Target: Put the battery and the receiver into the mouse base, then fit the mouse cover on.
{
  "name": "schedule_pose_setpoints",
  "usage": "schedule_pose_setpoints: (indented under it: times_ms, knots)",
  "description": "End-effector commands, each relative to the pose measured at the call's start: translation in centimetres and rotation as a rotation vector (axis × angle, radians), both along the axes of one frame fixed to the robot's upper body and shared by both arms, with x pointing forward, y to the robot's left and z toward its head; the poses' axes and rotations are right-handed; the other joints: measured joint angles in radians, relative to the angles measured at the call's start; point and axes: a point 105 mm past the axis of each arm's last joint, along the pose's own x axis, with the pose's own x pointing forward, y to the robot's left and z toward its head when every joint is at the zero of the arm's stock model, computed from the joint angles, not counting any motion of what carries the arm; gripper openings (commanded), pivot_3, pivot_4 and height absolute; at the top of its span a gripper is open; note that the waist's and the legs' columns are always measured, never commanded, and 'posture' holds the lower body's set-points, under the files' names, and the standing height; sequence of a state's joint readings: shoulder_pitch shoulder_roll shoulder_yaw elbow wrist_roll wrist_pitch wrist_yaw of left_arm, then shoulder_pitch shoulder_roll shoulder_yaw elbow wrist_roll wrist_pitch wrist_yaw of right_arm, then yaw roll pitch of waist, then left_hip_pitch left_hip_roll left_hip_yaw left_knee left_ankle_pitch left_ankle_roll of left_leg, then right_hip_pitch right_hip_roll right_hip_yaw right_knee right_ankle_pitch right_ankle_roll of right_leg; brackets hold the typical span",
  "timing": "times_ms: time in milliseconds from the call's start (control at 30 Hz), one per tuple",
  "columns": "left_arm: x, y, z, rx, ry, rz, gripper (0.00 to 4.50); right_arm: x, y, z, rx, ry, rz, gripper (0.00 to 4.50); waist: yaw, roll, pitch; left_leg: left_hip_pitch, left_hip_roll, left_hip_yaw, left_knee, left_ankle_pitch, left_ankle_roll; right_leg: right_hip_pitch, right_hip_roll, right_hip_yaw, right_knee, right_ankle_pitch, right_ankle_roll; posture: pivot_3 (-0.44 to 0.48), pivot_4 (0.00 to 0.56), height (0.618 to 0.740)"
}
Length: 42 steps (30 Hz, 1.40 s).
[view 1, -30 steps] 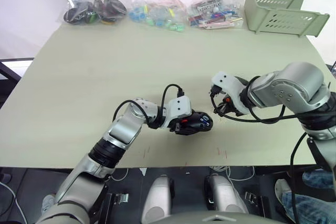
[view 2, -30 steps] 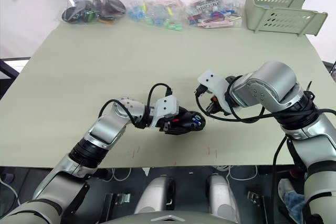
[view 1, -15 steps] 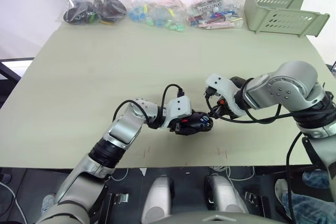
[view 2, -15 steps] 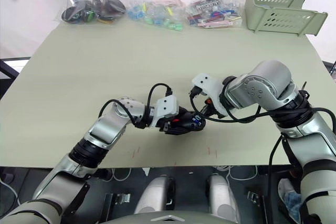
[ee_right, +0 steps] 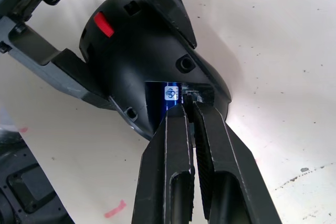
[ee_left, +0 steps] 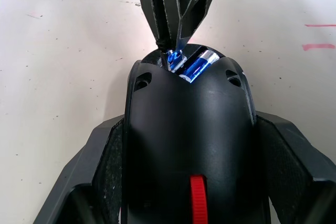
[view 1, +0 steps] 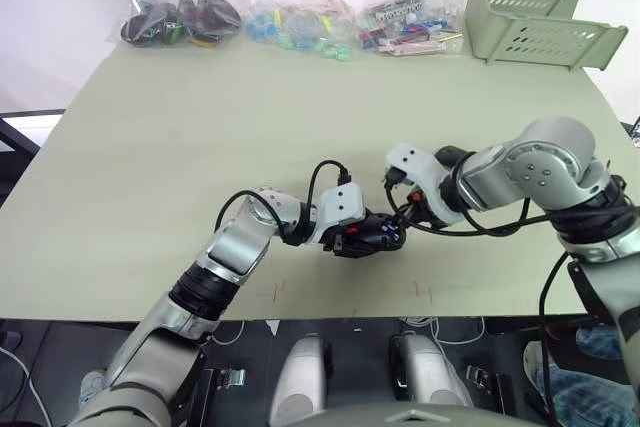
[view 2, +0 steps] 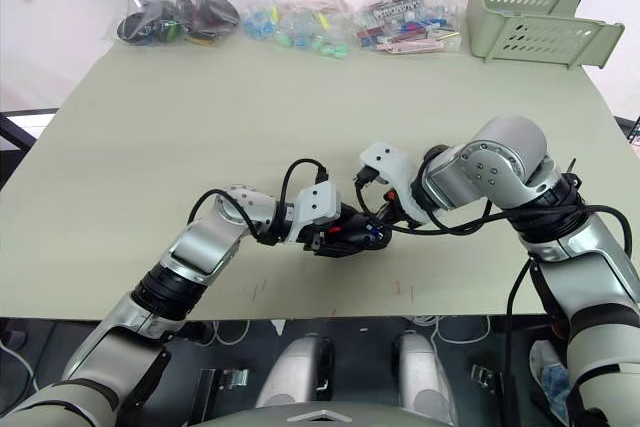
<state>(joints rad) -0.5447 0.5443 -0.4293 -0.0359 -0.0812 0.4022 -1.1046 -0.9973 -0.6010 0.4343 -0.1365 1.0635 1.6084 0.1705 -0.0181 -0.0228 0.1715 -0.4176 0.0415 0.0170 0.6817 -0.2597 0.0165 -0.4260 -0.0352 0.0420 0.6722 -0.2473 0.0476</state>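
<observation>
Left gripper is clamped on the mouse base, battery sitting inside. Right gripper is pinched closed at the battery bay; can't tell if it's holding anything.

Receiver — mostly hidden between right pincer tips.

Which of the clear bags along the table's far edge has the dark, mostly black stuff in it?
The bag at the robot's far left. Its contents are mostly black with some green and yellow; the middle bag holds blue-green pieces, and the right one red, blue and pink pieces.

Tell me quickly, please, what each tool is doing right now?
Left tool: shut on the mouse base.
Right tool: shut, tips at the battery.
</observation>
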Motion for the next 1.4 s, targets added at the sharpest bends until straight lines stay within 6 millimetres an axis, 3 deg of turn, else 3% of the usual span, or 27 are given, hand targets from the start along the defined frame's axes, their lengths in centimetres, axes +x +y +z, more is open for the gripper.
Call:
schedule_pose_setpoints:
  times_ms: [33, 767, 1100, 1400]
  knots:
    - [0.4, 0.7, -0.3, 0.027, -0.004, 0.032, 3.01, 0.2, -0.4, 0.4, -0.012, -0.032, -0.013, 0.0, 0.0, 0.0, 0.0, 0.0, 0.0, 0.0, 0.0, 0.0, 0.0, 0.0, 0.0, 0.0, 0.0, 0.0, 0.0, 0.0, 0.15, 0.74]
    - [0.3, 0.7, -0.3, 0.026, -0.004, 0.033, 3.01, 0.0, -0.1, -0.5, -0.037, -0.02, -0.003, 0.0, -0.001, 0.0, 0.0, 0.0, 0.0, 0.0, 0.0, 0.0, 0.0, 0.0, 0.0, 0.0, 0.0, 0.0, 0.0, 0.0, 0.15, 0.74]
    - [0.3, 0.7, -0.3, 0.026, -0.003, 0.033, 3.01, 0.0, 0.7, 0.0, 0.018, -0.017, 0.006, 0.0, -0.002, 0.0, 0.0, 0.0, 0.0, 0.0, 0.0, 0.0, 0.0, 0.0, 0.0, 0.0, 0.0, 0.0, 0.0, 0.0, 0.15, 0.74]
    - [0.2, 0.7, -0.4, 0.027, -0.004, 0.031, 3.01, 0.0, -0.1, -0.8, -0.091, -0.054, 0.018, 0.0, -0.002, 0.0, 0.0, 0.0, 0.0, 0.0, 0.0, 0.0, 0.0, 0.0, 0.0, 0.0, 0.0, 0.0, 0.0, 0.0, 0.15, 0.74]
